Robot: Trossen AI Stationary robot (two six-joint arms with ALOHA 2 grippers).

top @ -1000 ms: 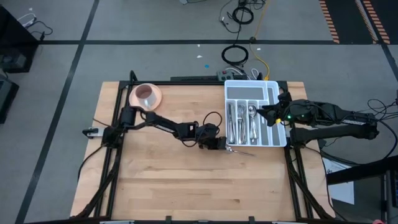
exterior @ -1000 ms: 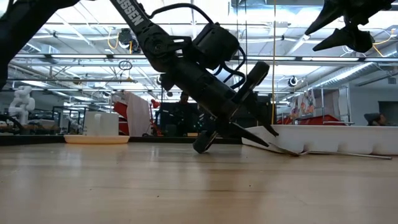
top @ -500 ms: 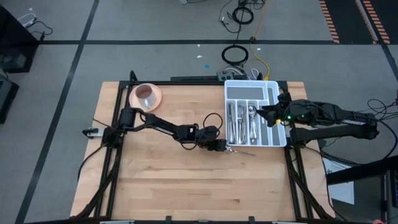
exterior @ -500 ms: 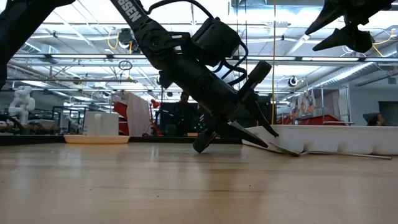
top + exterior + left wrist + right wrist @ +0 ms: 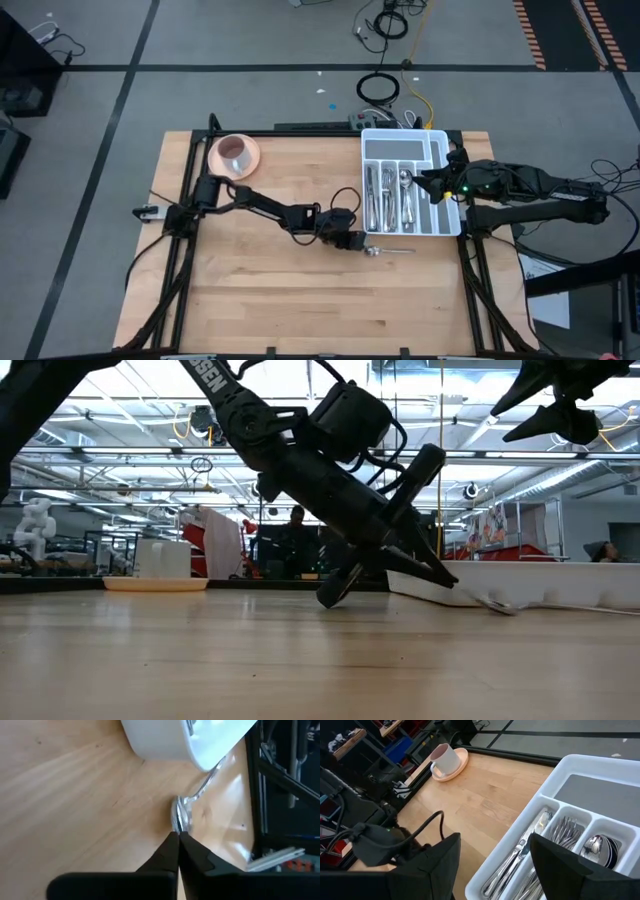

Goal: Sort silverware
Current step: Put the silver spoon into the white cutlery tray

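From above, the left gripper [image 5: 361, 246] lies low over the wooden bench [image 5: 280, 300], its arm stretched across from the left edge toward the white divided tray [image 5: 437, 150]. A single spoon [image 5: 390, 250] rests on the bench just in front of the tray's near wall, bowl end toward the gripper, handle pointing right. The left wrist view adds what the overhead cannot: the two dark fingers [image 5: 167, 852] are pressed together with no gap, their tips touching the bowl end of the spoon [image 5: 182, 815], while the thin handle runs off under the tray's rounded corner [image 5: 170, 742]. Whether the tips actually pinch the metal cannot be told. The low view shows this arm angled steeply down, fingertips at bench level beside the tray wall [image 5: 540, 582].

The right gripper [image 5: 422, 181] hovers over the tray's right side, fingers spread wide and empty. Its wrist view looks down into the compartments: knives [image 5: 520, 852], forks [image 5: 565, 832] and spoons [image 5: 597, 847], each kind shiny and lying lengthwise in its own slot. A pink cup on its saucer [image 5: 235, 153] stands at the bench's far left corner.
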